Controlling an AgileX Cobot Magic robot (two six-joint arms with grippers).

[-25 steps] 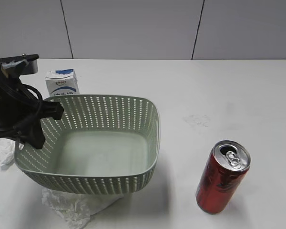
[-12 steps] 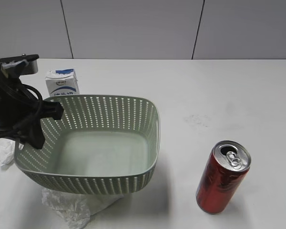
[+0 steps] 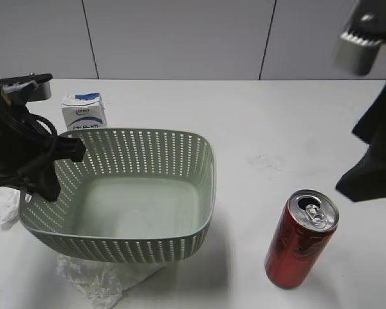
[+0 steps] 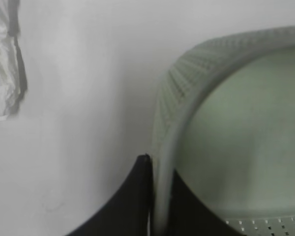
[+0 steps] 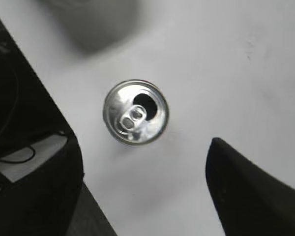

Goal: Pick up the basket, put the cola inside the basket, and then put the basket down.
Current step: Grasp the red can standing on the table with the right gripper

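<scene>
left arm [image 3: 16, 138]: it runs off the left edge of the outside view, and its black body hides the basket's left wall.
basket [image 3: 138, 193]: in the left wrist view only one fuzzy corner shows; the rest runs off the right and bottom edges.
left gripper [image 4: 157, 196]: only two dark finger tips show at the bottom edge, one on each side of the basket rim.
crumpled wrap [image 3: 93, 277]: partly tucked under the basket, and cut off at the bottom.
right arm [image 3: 373, 122]: blurry, and cut off at the top and right edges.
right gripper [image 5: 142, 191]: its dark fingers are cut off by the edges, set wide apart.
cola [image 5: 135, 112]: from above only the silver top shows; the red side is hidden.
milk carton [image 3: 83, 112]: its lower part sits behind the basket rim.
</scene>
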